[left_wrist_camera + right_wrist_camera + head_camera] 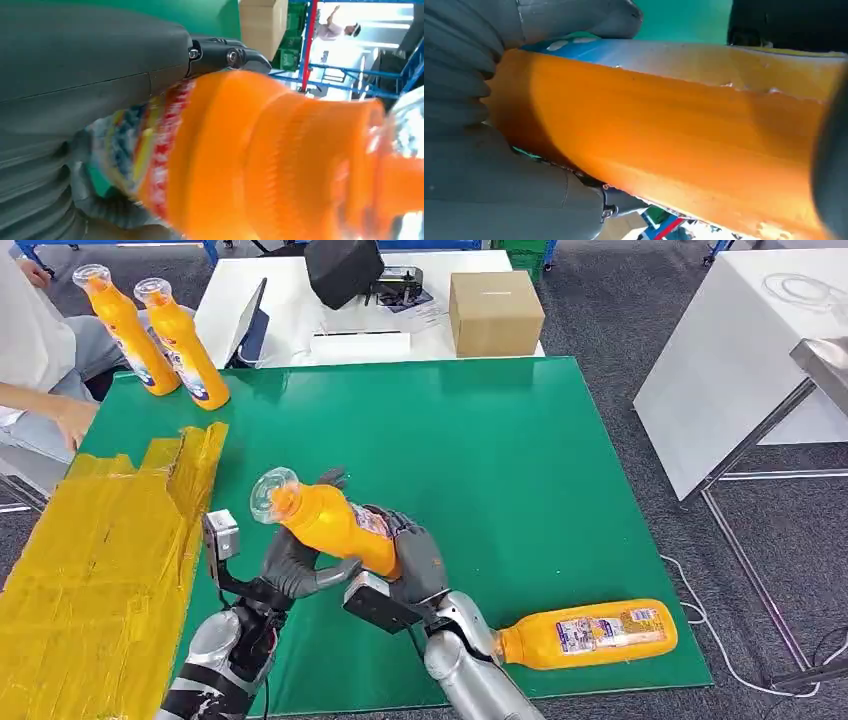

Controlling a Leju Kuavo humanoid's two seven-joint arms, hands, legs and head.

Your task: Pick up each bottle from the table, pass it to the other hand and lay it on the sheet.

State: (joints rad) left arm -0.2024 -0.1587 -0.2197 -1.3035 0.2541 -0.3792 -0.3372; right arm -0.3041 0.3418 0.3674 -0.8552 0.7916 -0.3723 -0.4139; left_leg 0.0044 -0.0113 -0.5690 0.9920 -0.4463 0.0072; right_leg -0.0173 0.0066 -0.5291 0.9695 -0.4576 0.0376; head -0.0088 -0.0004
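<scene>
1. Head view: right hand [415, 560] clasps one orange bottle [325, 520], left hand open beside it, above the green table's [520, 460] near-left part, mid-handover. The yellow sheet [100, 560] looks bare; one bottle [585, 633] lies at the near-right corner, two bottles [155, 335] at the far-left.
2. Left wrist view: fingers are open beside the bottle's label.
3. Right wrist view: fingers clamp its body.

Head view is bright and evenly lit from overhead, sharp across the green mat [520, 460], with soft short shadows and mild glare on the white tables [730, 350]. Left wrist view is close-range and soft: the orange bottle [280, 160] is blurred, its label smeared, and the background behind it is blown out white. Right wrist view is dimmer, the bottle [674, 145] shaded and out of focus.
</scene>
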